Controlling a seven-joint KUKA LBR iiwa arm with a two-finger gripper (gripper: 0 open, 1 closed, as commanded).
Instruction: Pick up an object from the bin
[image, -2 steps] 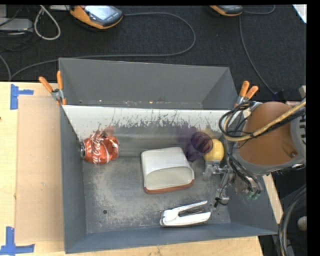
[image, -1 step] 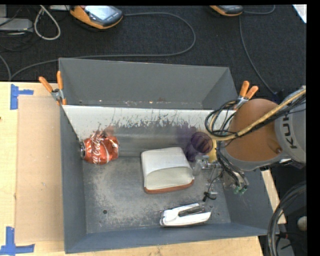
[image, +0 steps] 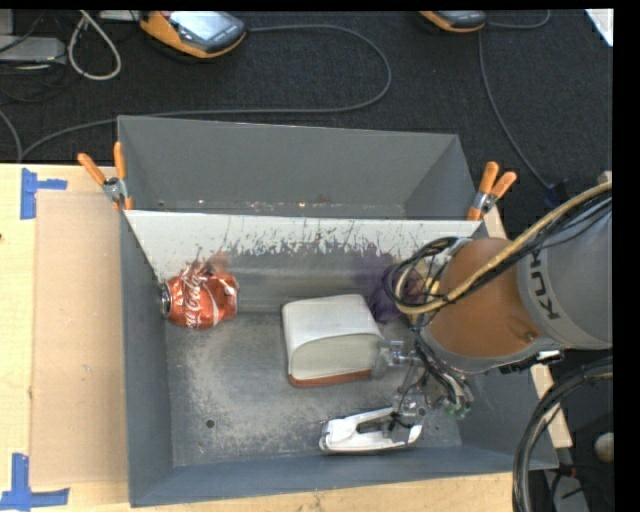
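My gripper hangs low in the bin's front right part, right above the right end of a small flat white and grey thing that lies lengthwise near the front wall. Whether it touches that thing I cannot tell. Just behind and to the left lies a cream-white block with a reddish-brown underside, in the middle of the bin.
A crushed red drinks can lies at the back left. A bit of something purple shows behind the block, next to the arm's orange cover. The arm and its cables cover the bin's right side.
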